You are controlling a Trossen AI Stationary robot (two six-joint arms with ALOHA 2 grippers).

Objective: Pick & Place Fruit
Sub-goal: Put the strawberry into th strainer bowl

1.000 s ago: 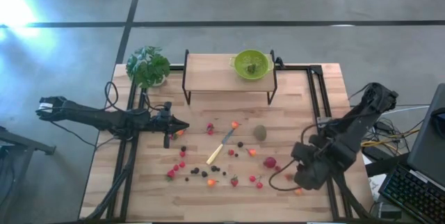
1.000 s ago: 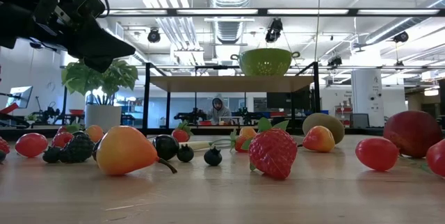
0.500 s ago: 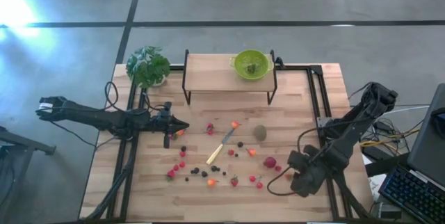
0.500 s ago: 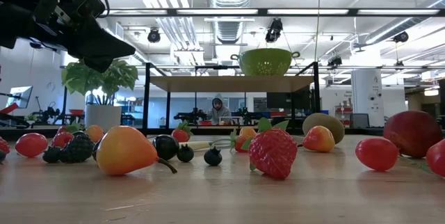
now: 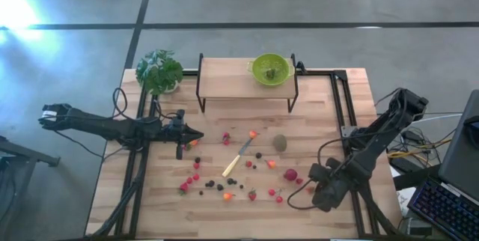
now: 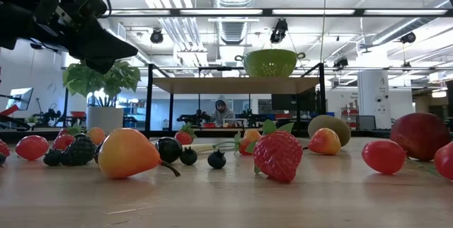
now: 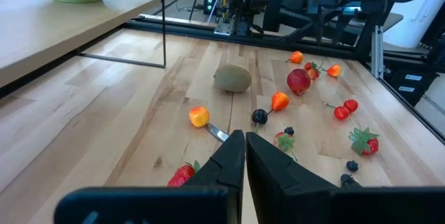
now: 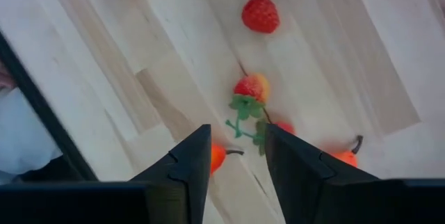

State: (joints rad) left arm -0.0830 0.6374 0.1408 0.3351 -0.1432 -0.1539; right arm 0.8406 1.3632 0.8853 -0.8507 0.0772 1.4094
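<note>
The pick is not yet in hand. The right gripper [image 8: 236, 156] hangs over the desk's [image 5: 314, 114] right front, fingers apart, nothing between them; a leafy strawberry [image 8: 252, 88] lies just ahead. Other fruit [image 5: 224, 185] lies scattered mid-desk. The left gripper [image 7: 245, 156] waits at left, fingers together. Next, I judge: lower, straddle 1 berry, close, then carry it to the green colander [image 5: 271, 69] on the shelf [image 5: 224, 80].

Small fruit [image 5: 239, 177] pieces — red strawberries, dark berries, a few orange ones — lie scattered around the pale-handled knife [image 5: 236, 160]; a brown-green kiwi [image 5: 280, 142] rests right of it.
</note>
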